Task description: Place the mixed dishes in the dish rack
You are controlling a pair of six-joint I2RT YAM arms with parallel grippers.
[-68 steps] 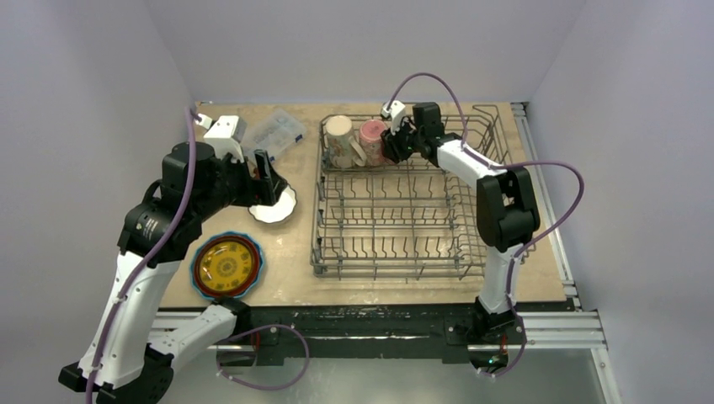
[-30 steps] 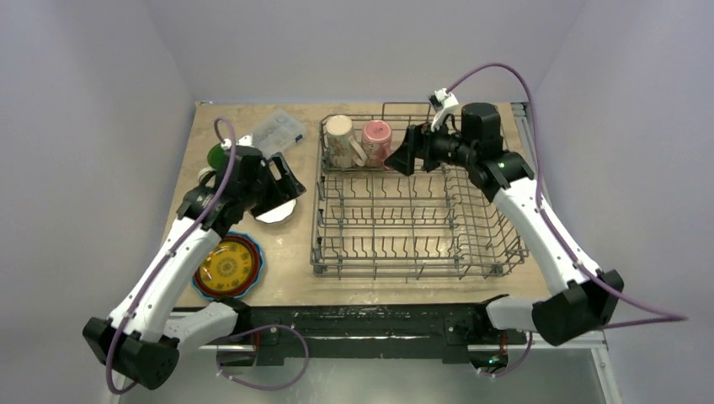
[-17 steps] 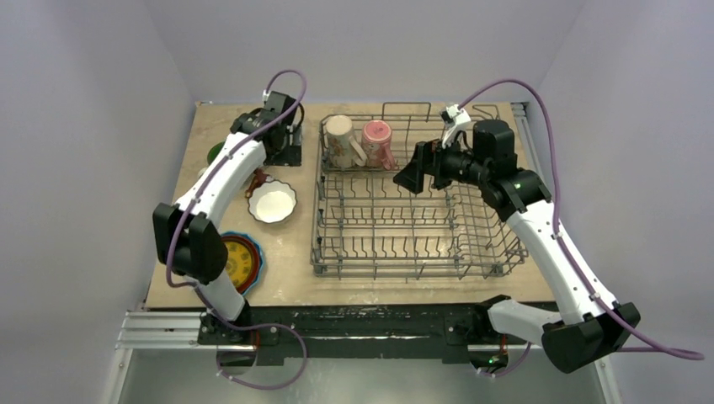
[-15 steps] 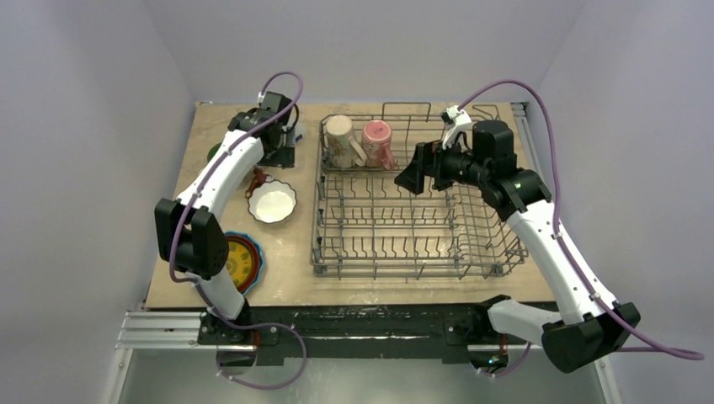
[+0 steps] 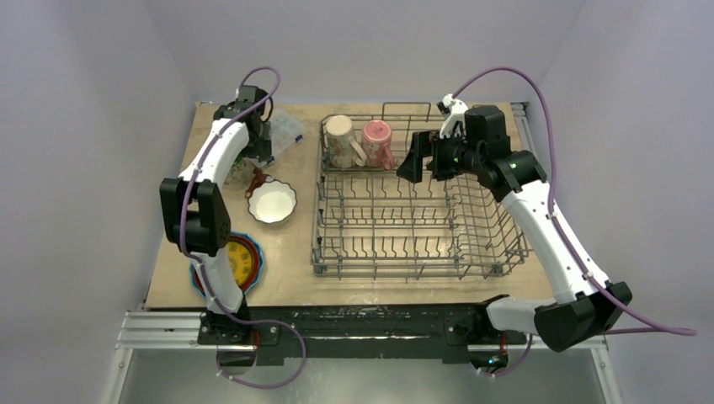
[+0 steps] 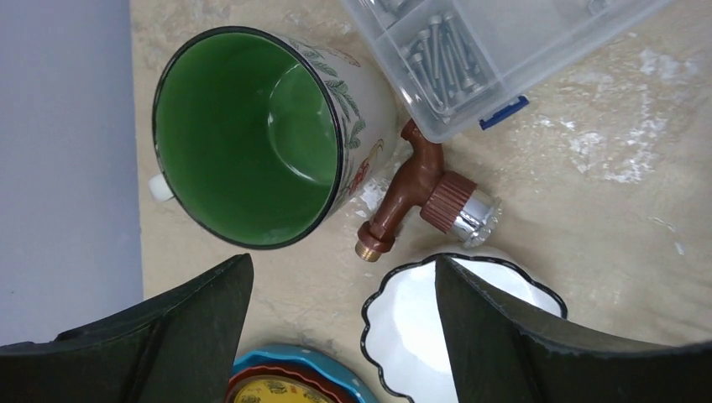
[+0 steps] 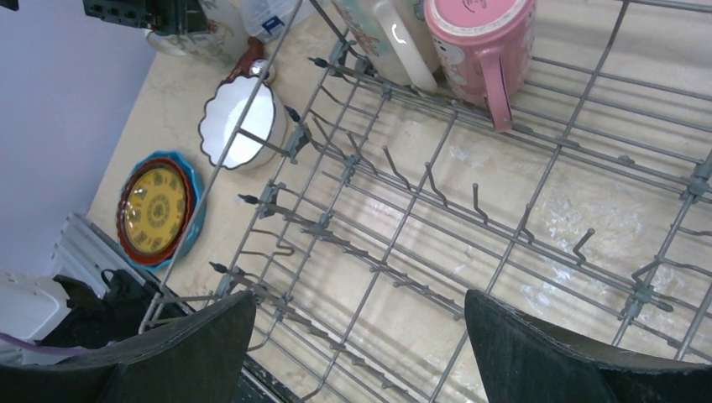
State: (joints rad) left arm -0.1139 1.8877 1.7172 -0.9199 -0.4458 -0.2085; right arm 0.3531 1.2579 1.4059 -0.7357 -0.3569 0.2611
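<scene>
The grey wire dish rack (image 5: 318, 220) holds two mugs in its far-left corner: a cream mug (image 5: 339, 140) and, just to its right, a pink mug (image 5: 376, 143). The right gripper (image 7: 361, 298) hovers over the rack's far rows, right of the pink mug, its fingers spread wide with nothing between them.

On the table (image 5: 290, 269) left of the rack, the left gripper (image 6: 340, 269) hangs with its fingers also spread and empty. It sits above the gap between a green-lined mug (image 6: 252, 138), a red-brown tap (image 6: 420, 189) and a white scalloped bowl (image 6: 407, 336). The tap lies between that mug and the bowl. A clear box (image 6: 470, 42) of screws sits just beside the mug, on its rack side.

Stacked plates (image 7: 159, 210), a yellow-patterned one on top with orange and blue rims beneath, lie off the rack's near-left corner. In the top view the left arm partly hides them.
</scene>
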